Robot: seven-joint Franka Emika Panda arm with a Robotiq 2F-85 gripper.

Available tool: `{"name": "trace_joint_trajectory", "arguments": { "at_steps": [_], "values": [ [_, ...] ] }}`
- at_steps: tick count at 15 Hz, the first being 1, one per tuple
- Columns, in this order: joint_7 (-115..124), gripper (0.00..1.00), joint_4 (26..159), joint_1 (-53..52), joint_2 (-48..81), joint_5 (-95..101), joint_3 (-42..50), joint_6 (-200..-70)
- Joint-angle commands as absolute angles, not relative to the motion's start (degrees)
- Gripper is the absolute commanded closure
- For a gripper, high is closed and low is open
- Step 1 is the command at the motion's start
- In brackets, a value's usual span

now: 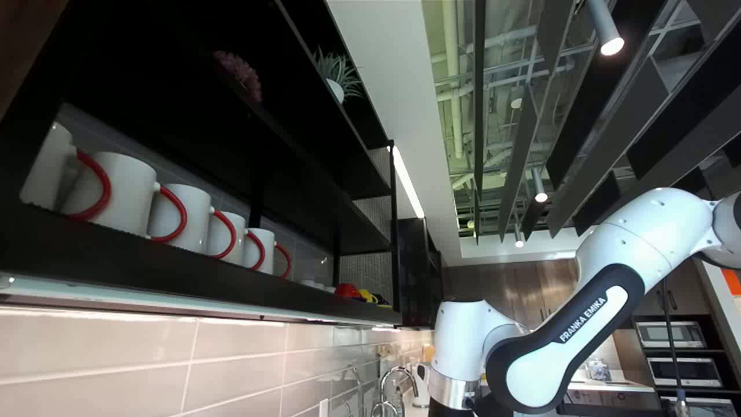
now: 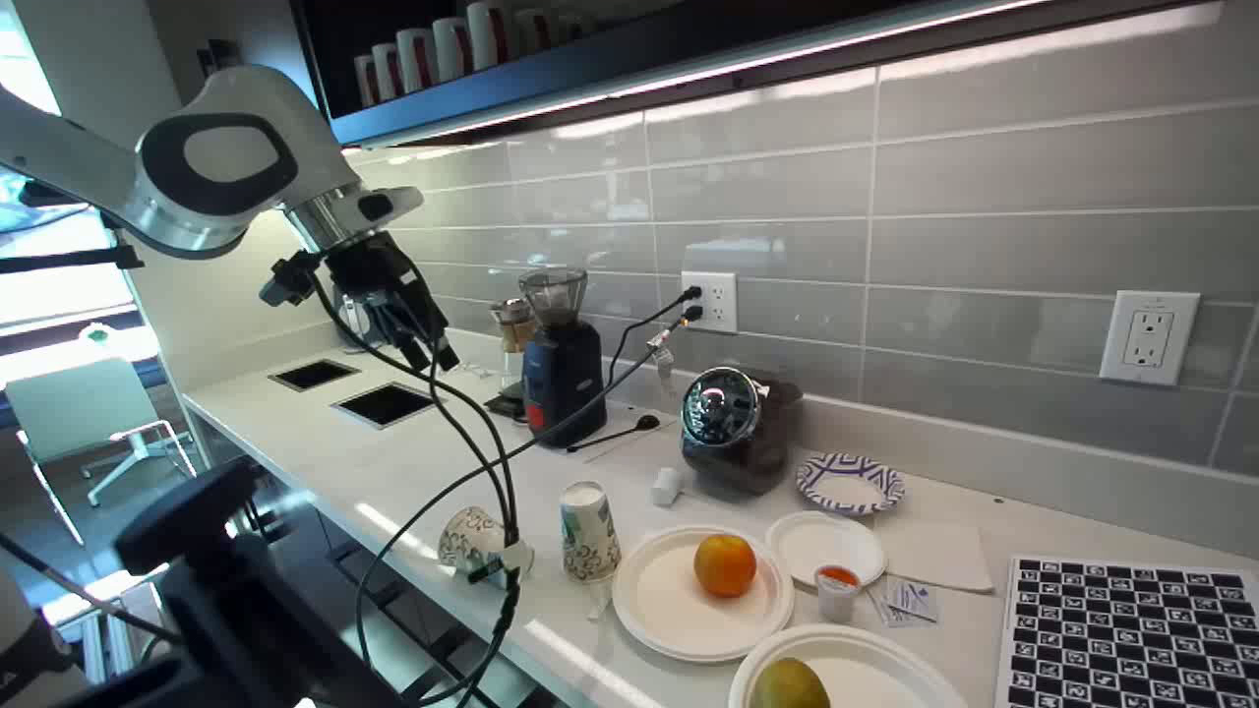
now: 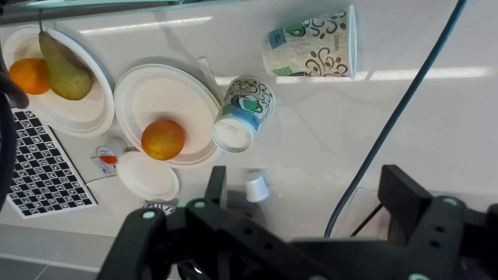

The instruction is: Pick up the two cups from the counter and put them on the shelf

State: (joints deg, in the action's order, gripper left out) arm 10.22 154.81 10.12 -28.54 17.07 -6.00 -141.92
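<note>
With jaws spread wide and nothing gripped, the end effector (image 3: 305,186) is held above the surface (image 3: 299,151), presumably so that the upturned cup (image 3: 247,111) or the cup lying on its side (image 3: 311,46) there can be straddled and carried to the shelf (image 1: 173,265).

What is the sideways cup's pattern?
The cup has brown swirls, green and blue patches, clearest in wrist view.

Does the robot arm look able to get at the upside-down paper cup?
Probably yes: the gripper is open, and in the wrist view nothing covers the cup; a cable runs past one side.
</note>
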Motion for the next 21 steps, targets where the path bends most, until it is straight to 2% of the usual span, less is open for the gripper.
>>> {"name": "trace_joint_trajectory", "arguments": {
  "at_steps": [1, 6, 11, 15, 16, 18, 21],
  "values": [
    [10.46, 0.0, 154.71, 9.51, -28.55, 17.43, -5.41, -141.68],
    [10.46, 0.0, 154.71, 9.51, -28.55, 17.43, -5.41, -141.68],
    [9.12, 0.0, 153.27, 7.49, -11.6, 18.17, -5.74, -144.13],
    [22.62, 0.0, 151.93, 8.2, -2.49, 30.76, -7.82, -145.71],
    [27.84, 0.0, 152.36, 11.6, -3.03, 36.29, -10.23, -146.11],
    [36.84, 0.0, 152.09, 8.07, -3.82, 45.11, -6.36, -144.33],
    [49.9, 0.0, 150.76, 6.49, -1.9, 56.38, -5.44, -143.71]
  ]
}}
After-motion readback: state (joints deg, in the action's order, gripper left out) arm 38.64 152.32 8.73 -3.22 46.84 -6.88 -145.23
